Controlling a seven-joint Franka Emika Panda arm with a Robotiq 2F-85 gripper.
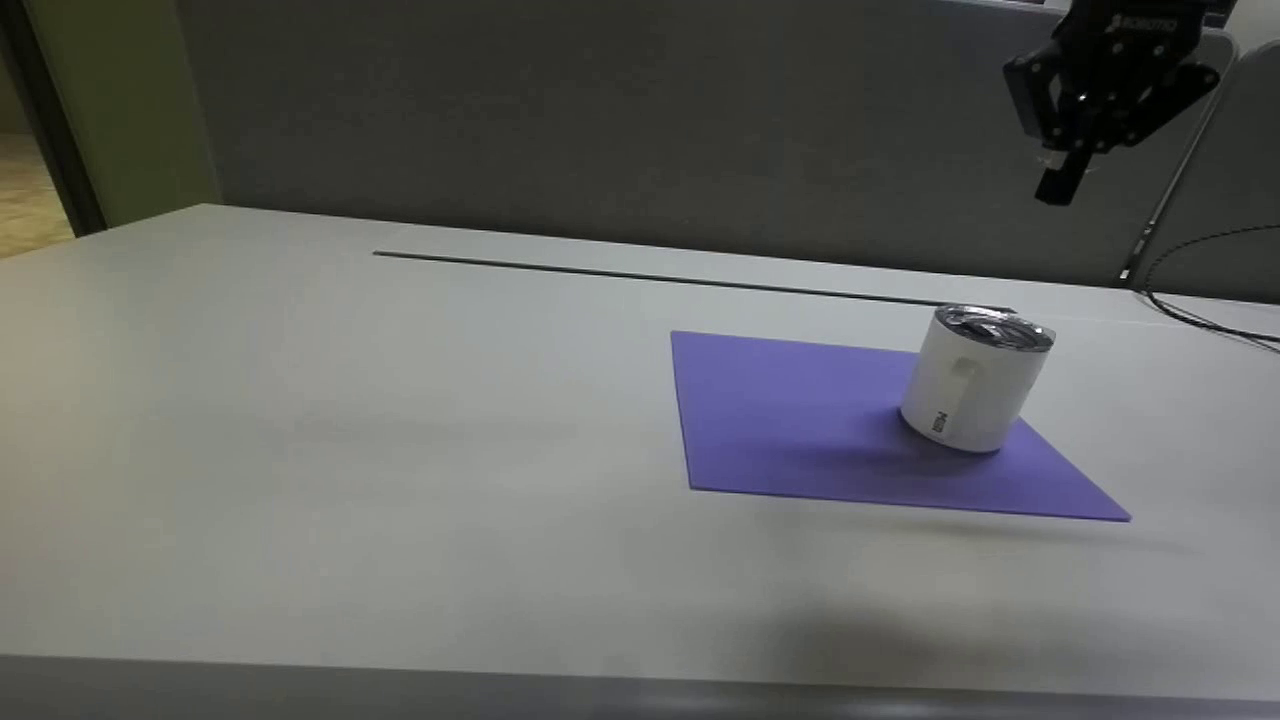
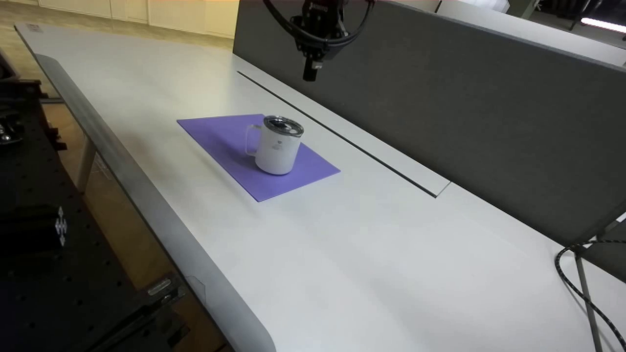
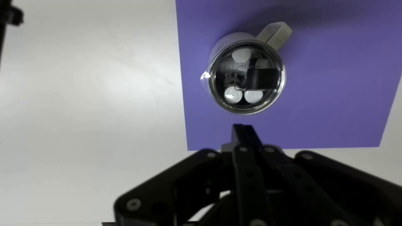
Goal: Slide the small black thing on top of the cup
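Gripper [image 3: 246, 128], jaws pressed together with nothing apparent between them, probably to make one blunt pusher, hangs above and short of the cup [image 1: 972, 385], with the slider [image 3: 267, 79] below and ahead on the lid [image 1: 995, 328], and the handle [image 3: 276, 34] beyond, likely out of its way.

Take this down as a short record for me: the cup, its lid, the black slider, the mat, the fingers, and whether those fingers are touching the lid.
Cup: white, upright, handle toward the upper right in the wrist view
Lid: clear-rimmed, fitted on the cup
Black slider: on the lid, right of its middle in the wrist view
Slider setting: cannot tell whether open or closed
Mat: purple, flat on the white table, under the cup
Fingers: closed together, raised above the table
Touching lid: no, gap visible in both exterior views
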